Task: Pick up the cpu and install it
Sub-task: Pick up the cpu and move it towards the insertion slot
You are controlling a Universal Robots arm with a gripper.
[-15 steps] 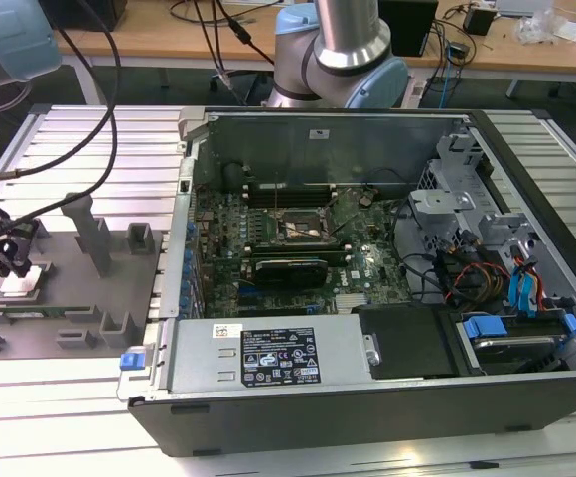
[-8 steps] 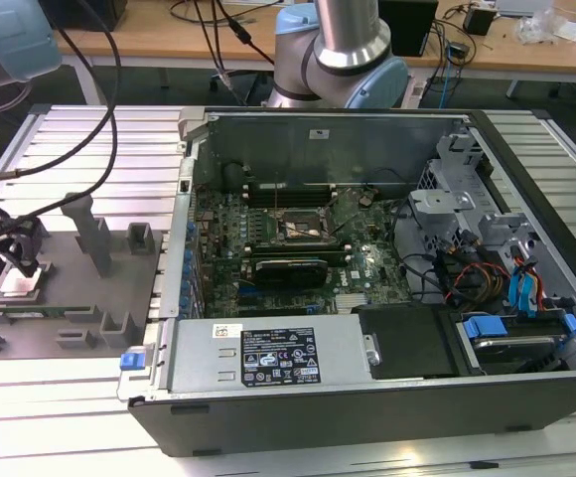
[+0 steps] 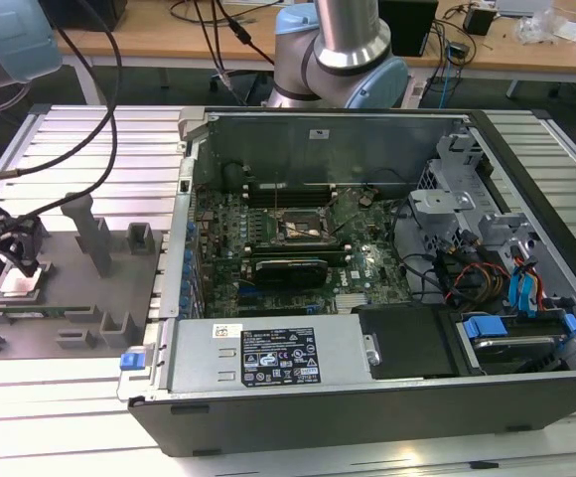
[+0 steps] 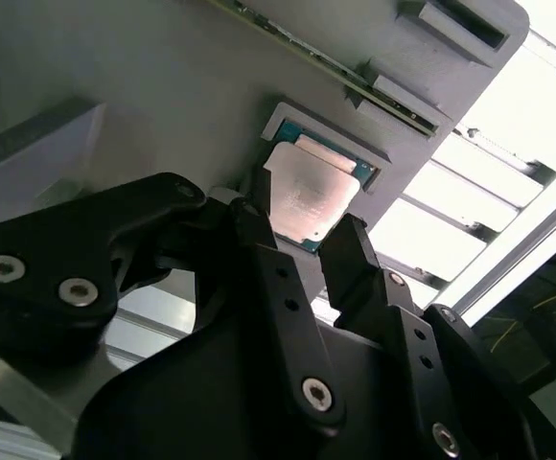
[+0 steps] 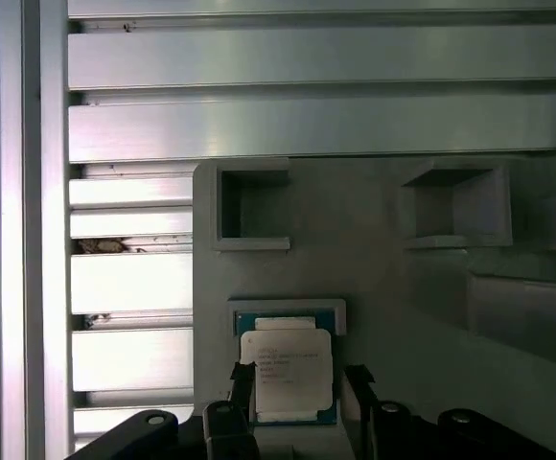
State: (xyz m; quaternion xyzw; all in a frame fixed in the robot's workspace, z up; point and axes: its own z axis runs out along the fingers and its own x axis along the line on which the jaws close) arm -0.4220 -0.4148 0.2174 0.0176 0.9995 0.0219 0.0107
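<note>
Tool [image 5: 298,372] stands low over the grey fixture [image 3: 70,283], released. Its 2 fingers [image 5: 243,388] straddle opposite edges of the cpu [image 5: 286,369], with a slim gap showing on 1 side, so no grip is judged made. The cpu lies flat, metal top up, in a shallow pocket of the fixture, whose raised rim keeps it square for a side pinch. The open computer case [image 3: 318,407] sits beside the fixture on the slatted desk [image 3: 70,397]. Its socket [image 3: 303,227] appears vacant: install not done.
</note>
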